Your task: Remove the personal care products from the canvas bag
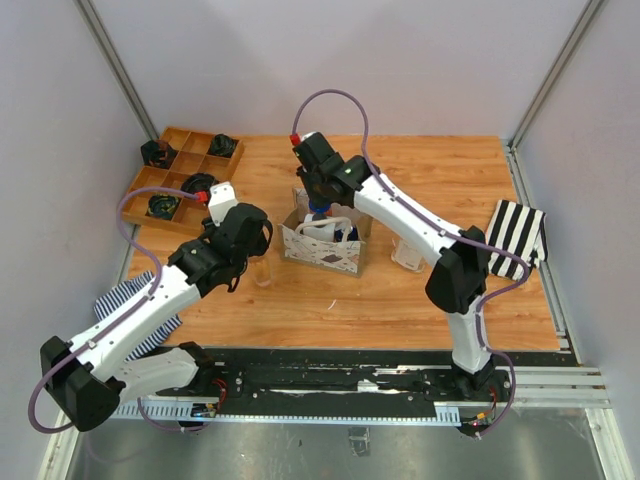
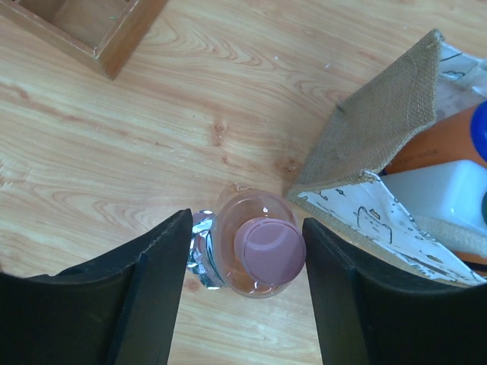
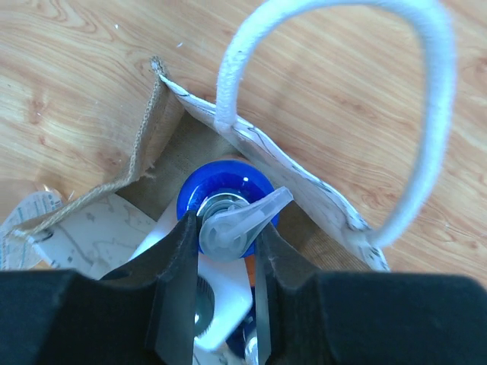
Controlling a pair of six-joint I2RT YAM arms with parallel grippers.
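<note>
The canvas bag [image 1: 320,260], beige with a dark print, stands open in the middle of the wooden table [image 1: 420,300]. The right gripper [image 1: 318,207] dips into its mouth, and the left gripper [image 1: 252,250] hangs just left of it.

Left wrist: a clear pink-capped bottle [image 2: 259,247] stands upright just beside the bag's corner, between wide-spread jaws; whether they touch it is unclear.

Right wrist: inside the bag, narrowed jaws clamp the pump head of a blue-capped bottle [image 3: 226,190]. A white rope handle [image 3: 426,114] arches above.

Pink-capped clear bottle [image 2: 259,255] upright beside open canvas bag [image 2: 365,137], blue-capped pump bottle [image 3: 228,182] inside.
</note>
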